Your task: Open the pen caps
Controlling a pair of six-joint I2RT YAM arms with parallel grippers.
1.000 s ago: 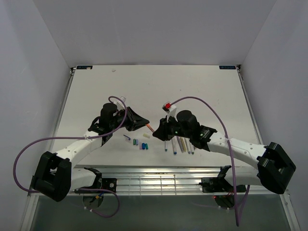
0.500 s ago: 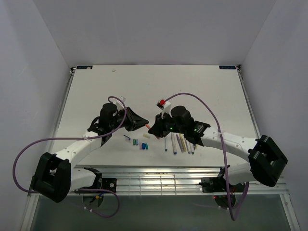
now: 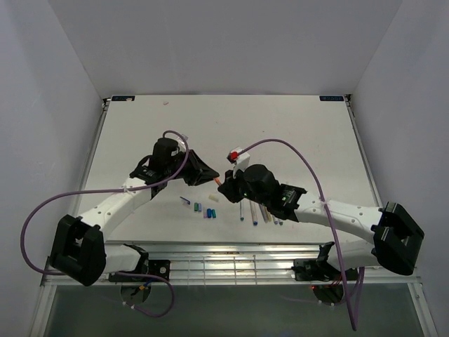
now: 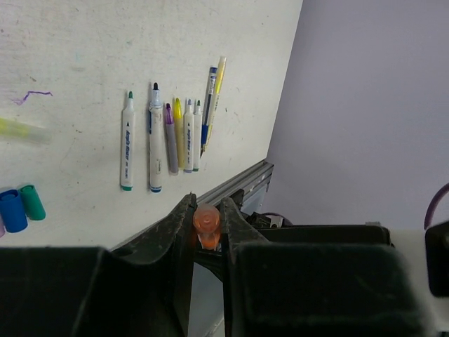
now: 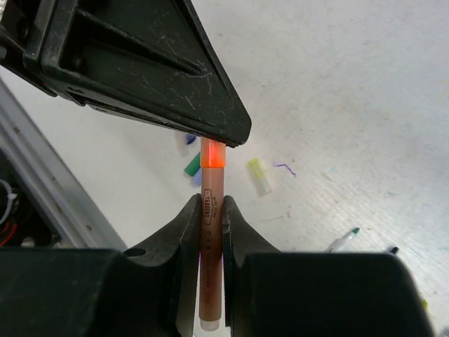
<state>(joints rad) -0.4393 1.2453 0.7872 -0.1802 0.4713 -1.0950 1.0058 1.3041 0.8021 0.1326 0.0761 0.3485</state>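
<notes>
An orange pen (image 5: 211, 232) hangs above the table between my two grippers. My right gripper (image 5: 210, 207) is shut on its brownish-orange barrel. The bright orange pen cap (image 5: 212, 153) at its far end runs in between the fingers (image 5: 175, 84) of my left gripper. In the left wrist view my left gripper (image 4: 207, 210) is shut on that orange cap (image 4: 207, 221), seen end-on. From above, the left gripper (image 3: 210, 179) and right gripper (image 3: 226, 188) meet tip to tip over the table's middle, with the pen (image 3: 218, 182) between them.
Loose caps lie below the grippers: blue (image 4: 12, 209), teal-green (image 4: 31, 201), a pale yellow one (image 5: 259, 175) and a green one (image 5: 191, 166). A row of several uncapped pens (image 4: 156, 144) lies near the front rail (image 3: 231, 256). A purple scribble (image 4: 31, 95) marks the table.
My right gripper has shut on the pen's barrel. My left arm has shifted slightly away from the front edge, still gripping the orange cap.
</notes>
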